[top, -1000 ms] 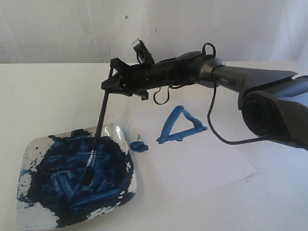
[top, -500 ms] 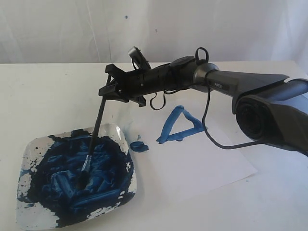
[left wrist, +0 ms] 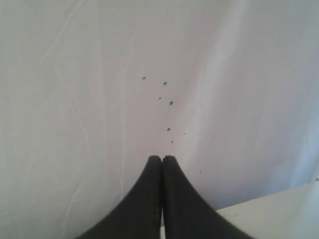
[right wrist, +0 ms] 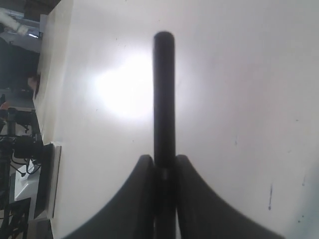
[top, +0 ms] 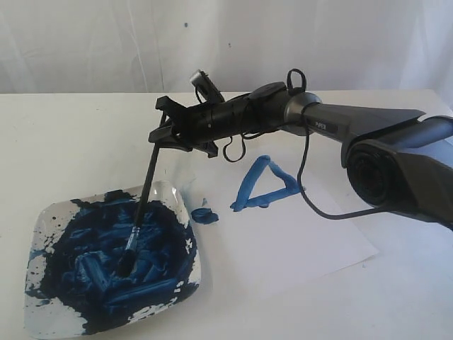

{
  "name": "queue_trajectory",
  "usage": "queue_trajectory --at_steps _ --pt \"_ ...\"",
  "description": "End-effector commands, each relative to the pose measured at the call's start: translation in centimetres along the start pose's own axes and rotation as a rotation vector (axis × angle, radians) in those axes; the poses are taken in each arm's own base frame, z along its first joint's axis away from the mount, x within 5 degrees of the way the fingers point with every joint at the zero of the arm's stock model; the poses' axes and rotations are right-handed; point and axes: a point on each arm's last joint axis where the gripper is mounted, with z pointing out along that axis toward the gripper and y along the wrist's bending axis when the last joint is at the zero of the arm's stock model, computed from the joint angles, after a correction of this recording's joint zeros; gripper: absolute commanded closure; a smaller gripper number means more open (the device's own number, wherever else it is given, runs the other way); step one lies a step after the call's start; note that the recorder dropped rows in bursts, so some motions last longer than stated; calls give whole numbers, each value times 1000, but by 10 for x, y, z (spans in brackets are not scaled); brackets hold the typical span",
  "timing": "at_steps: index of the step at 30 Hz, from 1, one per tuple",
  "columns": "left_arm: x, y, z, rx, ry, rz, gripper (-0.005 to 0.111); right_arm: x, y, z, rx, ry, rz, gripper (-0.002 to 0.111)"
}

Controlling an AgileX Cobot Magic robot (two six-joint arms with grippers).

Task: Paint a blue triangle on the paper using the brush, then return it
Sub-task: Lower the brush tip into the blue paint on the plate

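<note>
The blue triangle is painted as a thick outline on the white paper in the exterior view. My right gripper is shut on the top of the brush, which slants down with its dark tip resting in the paint on the plate. In the right wrist view the black brush handle sticks out from between the right gripper jaws. My left gripper is shut with nothing in it and faces a white backdrop; it does not show in the exterior view.
A small blue paint blob lies on the paper's left edge beside the plate. The right arm stretches across from the right, above the sheet. A white curtain hangs behind the table.
The right gripper with the brush has shifted slightly, first left and then a little back, and the brush tip has stayed in the paint on the plate.
</note>
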Motion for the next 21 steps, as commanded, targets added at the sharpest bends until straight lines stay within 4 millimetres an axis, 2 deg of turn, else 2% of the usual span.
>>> queue_trajectory --at_steps 1,7,21 --pt "-3 -4 -3 6 -7 7 107 3 -8 3 39 12 -49 108" --pt "-3 -4 -3 6 -7 7 107 10 -20 11 42 35 -25 108" --pt "1 1 0 5 1 -6 107 12 -21 14 54 30 -29 108"
